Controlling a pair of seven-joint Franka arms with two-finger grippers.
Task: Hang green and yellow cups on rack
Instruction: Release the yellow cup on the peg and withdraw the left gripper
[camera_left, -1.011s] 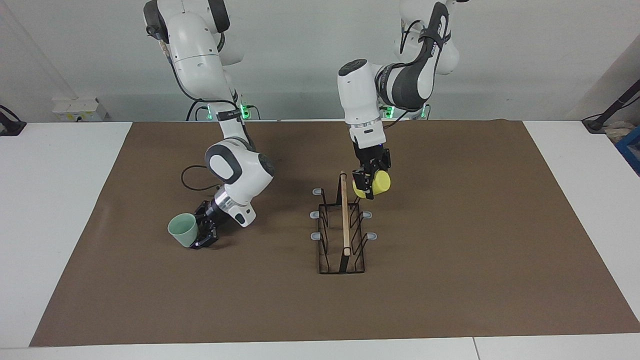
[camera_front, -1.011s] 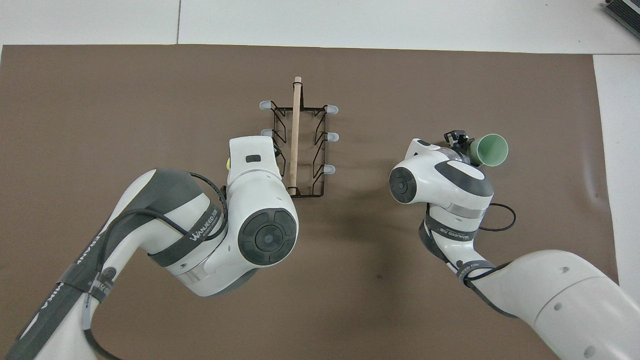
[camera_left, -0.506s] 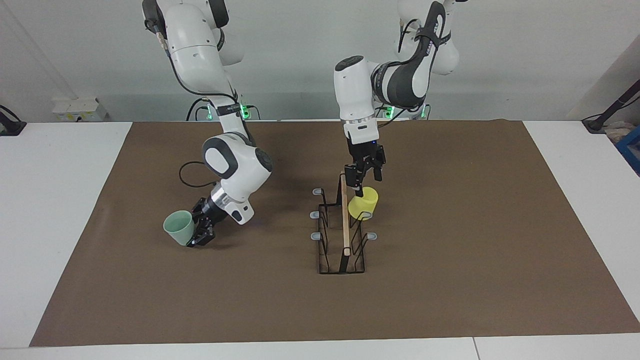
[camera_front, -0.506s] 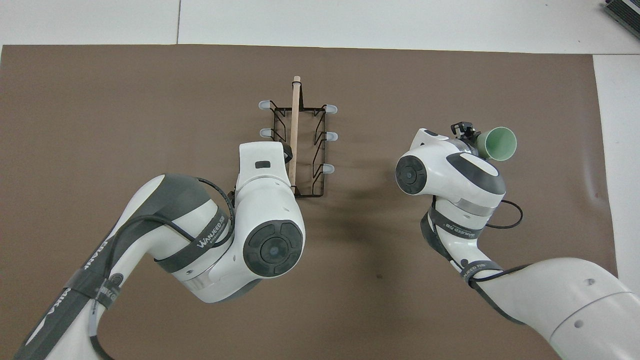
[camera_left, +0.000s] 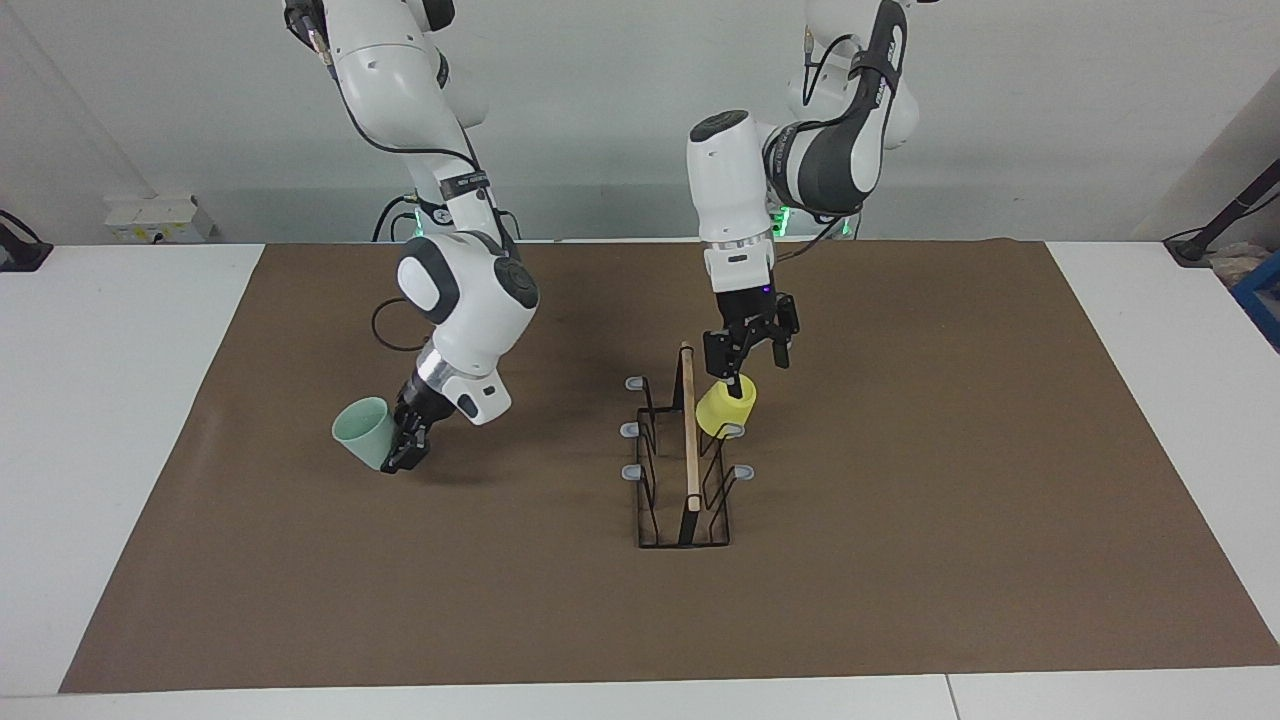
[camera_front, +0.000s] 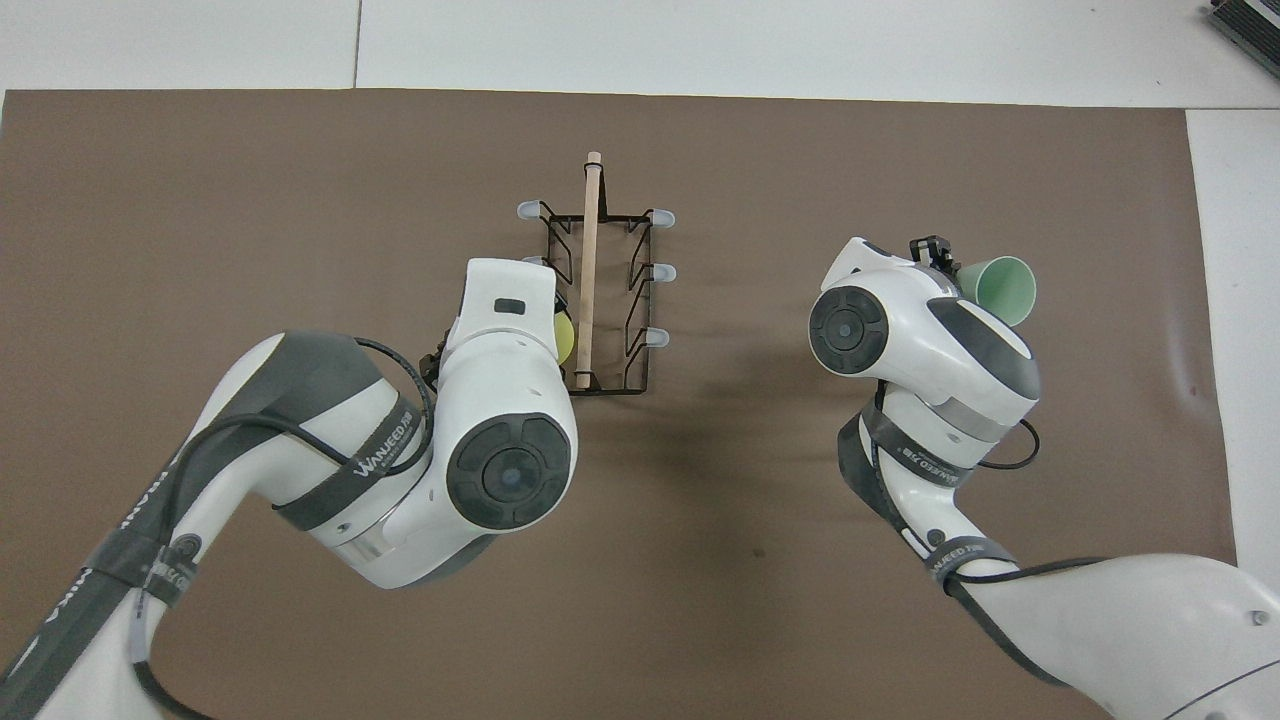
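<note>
The yellow cup (camera_left: 727, 405) (camera_front: 567, 336) sits mouth-down over a prong of the black wire rack (camera_left: 688, 450) (camera_front: 591, 250), on the left arm's side at the end nearest the robots. My left gripper (camera_left: 752, 362) hangs open just above it, fingers clear of the cup. In the overhead view its wrist hides most of the cup. The mint green cup (camera_left: 362, 432) (camera_front: 1000, 288) is tilted, low over the mat toward the right arm's end. My right gripper (camera_left: 400, 450) (camera_front: 935, 255) is closed around its body.
A brown mat (camera_left: 900, 560) covers the table's middle, with white tabletop (camera_left: 100, 400) around it. The rack's other grey-tipped prongs (camera_left: 628, 430) carry nothing. A white socket box (camera_left: 155, 218) sits by the wall at the right arm's end.
My left gripper opened and let go of the yellow cup, which dropped onto the prong and stays there. The gripper rose slightly. The right arm shifted a little with the green cup.
</note>
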